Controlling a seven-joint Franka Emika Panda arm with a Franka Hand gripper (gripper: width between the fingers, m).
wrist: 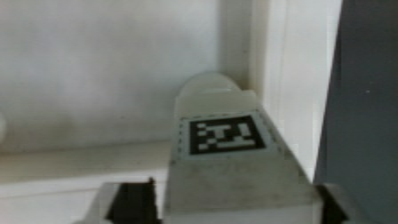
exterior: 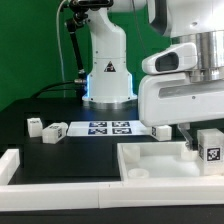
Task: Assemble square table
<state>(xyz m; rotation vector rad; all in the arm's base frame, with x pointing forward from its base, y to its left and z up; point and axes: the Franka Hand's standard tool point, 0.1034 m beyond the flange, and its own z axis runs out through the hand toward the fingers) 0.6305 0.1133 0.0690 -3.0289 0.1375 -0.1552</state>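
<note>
Foreground: the border wall (exterior: 100, 196). Behind it, at the exterior view's right, the tabletop slab (exterior: 150, 166) lies flat. Over its right part the gripper (exterior: 200, 140) is closing on an upright tagged leg post (exterior: 211, 148), close to the raised rim (wrist: 267, 70). Beyond lie the far-left leg (exterior: 35, 126), the second leg (exterior: 55, 131) and the third leg (exterior: 160, 130), flanking the marker board (exterior: 105, 128).

Leg post (wrist: 217, 160) between the gripper's closing fingers, over the white slab (wrist: 89, 80)

The post fills the near view, with its black-white tag (wrist: 224, 136) facing the camera and the fingers closing on both its sides. Behind it, the slab's raised rim (wrist: 281, 60) runs along the dark table (wrist: 365, 90).
</note>
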